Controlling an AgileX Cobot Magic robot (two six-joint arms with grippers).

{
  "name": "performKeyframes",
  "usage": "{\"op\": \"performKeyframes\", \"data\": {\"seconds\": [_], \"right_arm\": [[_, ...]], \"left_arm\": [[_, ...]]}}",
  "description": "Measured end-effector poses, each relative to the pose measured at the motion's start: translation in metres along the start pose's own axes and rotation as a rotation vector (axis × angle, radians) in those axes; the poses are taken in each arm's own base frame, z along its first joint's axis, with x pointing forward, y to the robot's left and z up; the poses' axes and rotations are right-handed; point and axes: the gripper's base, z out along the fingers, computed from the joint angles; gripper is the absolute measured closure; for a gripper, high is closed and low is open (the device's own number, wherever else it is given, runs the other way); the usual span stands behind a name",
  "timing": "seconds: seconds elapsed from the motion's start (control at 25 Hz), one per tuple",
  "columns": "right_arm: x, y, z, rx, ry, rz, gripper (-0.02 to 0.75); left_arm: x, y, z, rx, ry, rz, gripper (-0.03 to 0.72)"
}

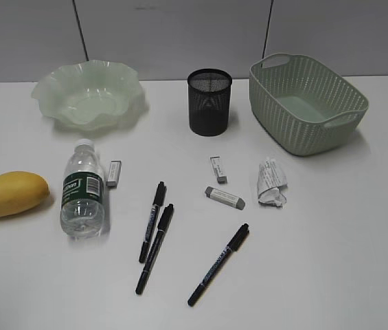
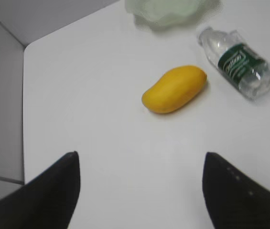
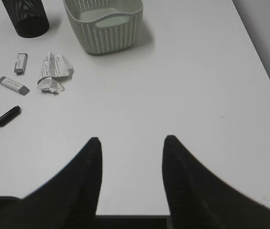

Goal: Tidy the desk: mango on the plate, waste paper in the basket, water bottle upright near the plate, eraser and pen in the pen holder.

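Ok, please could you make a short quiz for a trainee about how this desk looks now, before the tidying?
1. True or false: the water bottle stands upright.
2. How many pens lie on the desk? A) two B) three C) four
3. Fill in: the waste paper lies nearest to the ____, the pale green container on the right.

Key
1. False: it lies on its side, between the mango and an eraser.
2. B.
3. Basket. It is empty, as are the plate and the pen holder.

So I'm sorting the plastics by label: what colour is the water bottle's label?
Dark green with white print; the water bottle shows it best in the exterior view.
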Motion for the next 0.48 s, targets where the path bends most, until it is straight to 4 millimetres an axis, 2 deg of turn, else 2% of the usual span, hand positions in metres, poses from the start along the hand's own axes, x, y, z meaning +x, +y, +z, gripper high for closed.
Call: {"op": "performKeyframes", "data": {"seconds": [0.12,0.2,0.48], "right_arm": [[0.0,0.0,0.0,0.0,0.0,0.0,0.397],[0.0,0.0,0.0,0.0,0.0,0.0,0.397],[0.0,0.0,0.0,0.0,0.0,0.0,0.397]], "left_arm": [[-0.02,0.007,0.023,0.053,0.112,0.207,0.091],[-0.032,0.011,0.042,0.096,0.182,0.279,0.098],[-0.062,0.013,0.143,0.357,0.428,0.478,0.101]]}}
